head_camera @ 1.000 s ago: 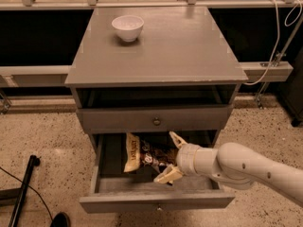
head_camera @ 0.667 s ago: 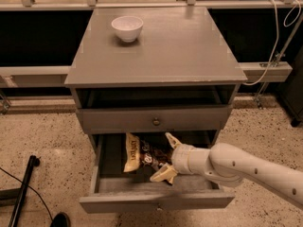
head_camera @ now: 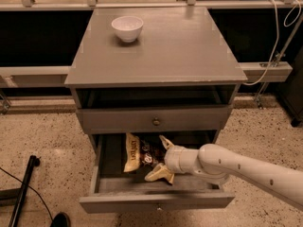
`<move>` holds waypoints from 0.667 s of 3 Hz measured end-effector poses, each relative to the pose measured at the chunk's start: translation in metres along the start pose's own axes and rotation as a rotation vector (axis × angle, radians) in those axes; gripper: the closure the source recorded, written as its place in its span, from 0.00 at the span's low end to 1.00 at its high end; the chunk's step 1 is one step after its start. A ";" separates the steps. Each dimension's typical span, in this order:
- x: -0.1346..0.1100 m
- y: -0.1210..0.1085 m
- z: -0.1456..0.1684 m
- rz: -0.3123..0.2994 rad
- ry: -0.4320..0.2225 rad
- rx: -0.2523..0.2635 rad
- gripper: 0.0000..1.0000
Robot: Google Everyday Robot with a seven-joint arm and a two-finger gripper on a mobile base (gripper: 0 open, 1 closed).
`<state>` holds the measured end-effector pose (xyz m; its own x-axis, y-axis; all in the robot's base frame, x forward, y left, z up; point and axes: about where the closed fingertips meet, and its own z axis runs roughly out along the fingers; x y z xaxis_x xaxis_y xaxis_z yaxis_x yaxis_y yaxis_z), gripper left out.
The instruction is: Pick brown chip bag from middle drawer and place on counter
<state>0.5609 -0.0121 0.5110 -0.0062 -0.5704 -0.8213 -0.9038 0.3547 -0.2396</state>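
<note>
The middle drawer is pulled open below a shut drawer front with a brass knob. Inside lies the brown chip bag, its cream-yellow end to the left. My gripper comes in from the right on a white arm and is inside the drawer, open, one finger behind the bag's right end and one finger in front of it. The counter above is flat grey.
A white bowl stands on the counter's back left. A black pole and cable lie on the terrazzo floor at left. White cables hang at the right by a rail.
My gripper has moved a little left, closer onto the bag's right end. The bag has not moved.
</note>
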 end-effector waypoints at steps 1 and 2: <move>0.027 -0.002 0.022 0.028 0.037 0.006 0.00; 0.050 -0.002 0.046 0.052 0.053 0.010 0.08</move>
<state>0.5822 -0.0076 0.4467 -0.0753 -0.5892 -0.8044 -0.8973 0.3920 -0.2031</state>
